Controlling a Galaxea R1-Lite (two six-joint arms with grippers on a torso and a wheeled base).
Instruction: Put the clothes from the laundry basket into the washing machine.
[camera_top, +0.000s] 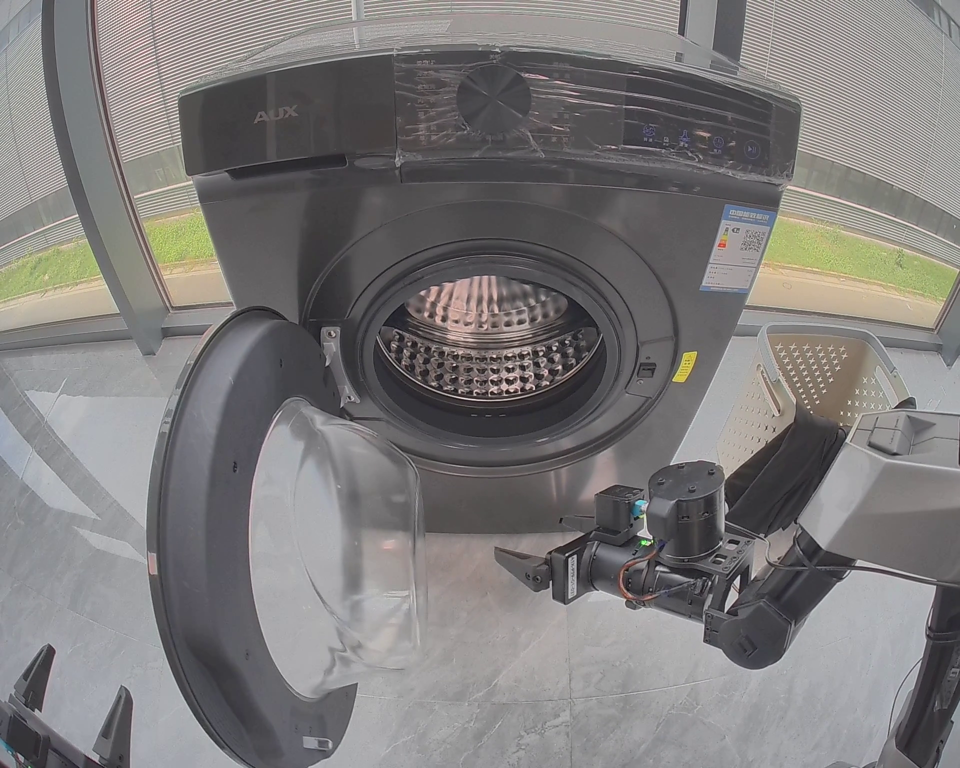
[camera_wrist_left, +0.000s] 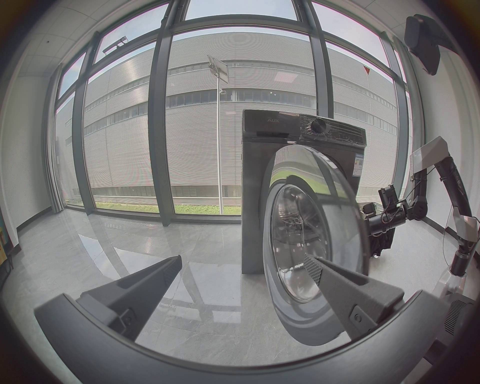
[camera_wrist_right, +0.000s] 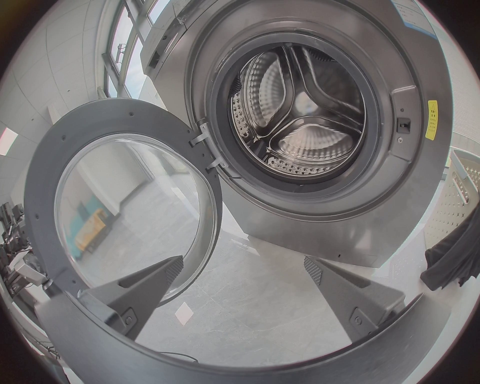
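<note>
So nearest to the camera in the head view, down at 7 o'clock, the left gripper (camera_top: 78, 690) sits low over the glossy grey marble-look floor (camera_top: 560, 690). Its dark fingers (camera_wrist_left: 150, 280) are spread wide with nothing between them. A bit further out, around 5 o'clock, the right gripper (camera_top: 520, 565) hangs above the floor pointing across toward the door side, and it's also gaping wide and holding nothing, you can see both fingers (camera_wrist_right: 345, 295) well apart in its wrist view. Next back at 8 o'clock is the round dark grey door with the clear bulging glass bowl (camera_top: 250, 520), swung fully open on its hinge. Over at 4 o'clock a black garment (camera_top: 790, 470) is draped over the near rim of the cream perforated plastic laundry basket (camera_top: 820, 370), which stands on the floor just beside the machine's right-hand corner. Dead ahead at 12 o'clock is the dark grey front-loading washing machine (camera_top: 480, 215), with its shiny perforated steel drum (camera_top: 490, 345) showing through the open port. Behind it all are tall dark-framed windows (camera_top: 100, 200).
</note>
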